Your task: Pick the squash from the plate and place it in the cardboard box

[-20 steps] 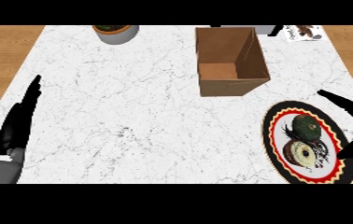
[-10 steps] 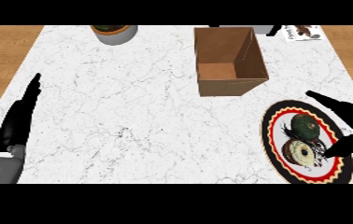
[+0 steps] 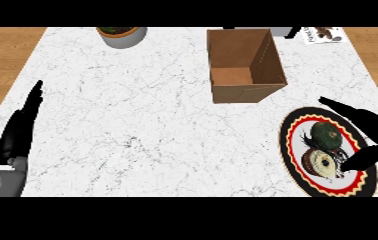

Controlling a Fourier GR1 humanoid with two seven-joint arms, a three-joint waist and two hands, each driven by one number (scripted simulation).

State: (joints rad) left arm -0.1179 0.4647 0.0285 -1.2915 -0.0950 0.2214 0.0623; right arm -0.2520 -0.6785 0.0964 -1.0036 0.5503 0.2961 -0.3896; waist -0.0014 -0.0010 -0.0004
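Spreading open around one squash (image 3: 327, 135) on one plate (image 3: 295, 156), the right robot hand (image 3: 360, 134) grasps nothing; one cardboard box (image 3: 246, 65).

You see an evenly, brightly lit white marble counter (image 3: 148, 109) with no glare. The cardboard box (image 3: 245, 64) at one o'clock has a bright inner wall on its left and a darker one on its right. Cast shadows are faint. Edges look soft throughout, and the plate (image 3: 295, 164) at four o'clock appears stretched tall.
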